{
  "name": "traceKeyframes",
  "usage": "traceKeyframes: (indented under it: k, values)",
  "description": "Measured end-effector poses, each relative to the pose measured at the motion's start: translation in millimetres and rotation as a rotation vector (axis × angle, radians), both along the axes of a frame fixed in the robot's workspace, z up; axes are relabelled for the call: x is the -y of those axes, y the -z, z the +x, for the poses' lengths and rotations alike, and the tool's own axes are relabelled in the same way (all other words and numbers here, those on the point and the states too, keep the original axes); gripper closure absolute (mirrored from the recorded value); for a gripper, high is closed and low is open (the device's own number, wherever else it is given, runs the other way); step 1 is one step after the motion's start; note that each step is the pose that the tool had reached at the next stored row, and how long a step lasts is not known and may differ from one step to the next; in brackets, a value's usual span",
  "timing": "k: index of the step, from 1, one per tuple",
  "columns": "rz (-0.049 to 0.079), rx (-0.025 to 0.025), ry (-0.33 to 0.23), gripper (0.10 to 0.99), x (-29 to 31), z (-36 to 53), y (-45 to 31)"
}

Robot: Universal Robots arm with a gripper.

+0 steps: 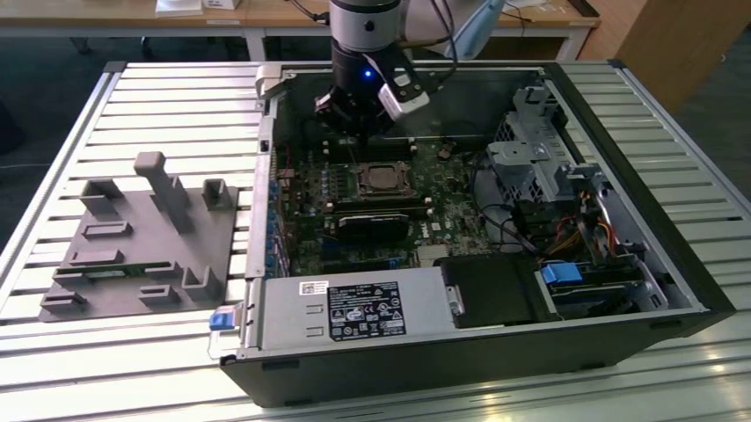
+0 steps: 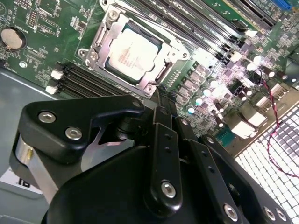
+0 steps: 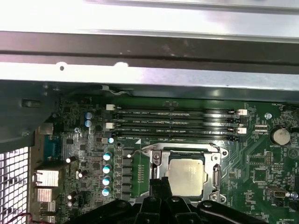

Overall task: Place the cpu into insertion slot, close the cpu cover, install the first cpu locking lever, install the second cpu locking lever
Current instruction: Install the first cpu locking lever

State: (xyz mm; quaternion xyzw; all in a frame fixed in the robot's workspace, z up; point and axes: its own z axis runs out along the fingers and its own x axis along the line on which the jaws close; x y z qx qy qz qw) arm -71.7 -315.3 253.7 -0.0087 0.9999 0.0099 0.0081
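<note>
The cpu (image 1: 382,178) lies flat in the insertion slot (image 3: 216,175) on the green board, its silver top showing in both wrist views (image 2: 132,55) (image 3: 187,176). The cpu cover (image 2: 108,35) (image 3: 159,161), a silvery frame, lies down around the chip. A thin wire lever (image 3: 138,151) runs along the cover's edge; I cannot tell whether it is latched. My gripper (image 1: 352,123) hangs over the board just beyond the socket in the exterior view. Its black fingers stand together, shut with nothing between them, tips (image 2: 164,98) (image 3: 159,183) close to the socket's edge.
Long black memory slots (image 3: 177,123) run beside the socket, a coin battery (image 3: 280,136) past them. The case's metal wall (image 3: 149,70) rises close behind. A drive cage (image 1: 540,158) and power supply (image 1: 352,312) crowd the case. A grey fixture (image 1: 141,237) sits on the table.
</note>
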Motion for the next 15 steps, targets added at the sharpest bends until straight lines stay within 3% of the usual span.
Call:
traceKeyframes:
  k: [15]
  values:
    - [0.000, -0.0001, 0.000, 0.980, 0.0, -8.6, 0.0]
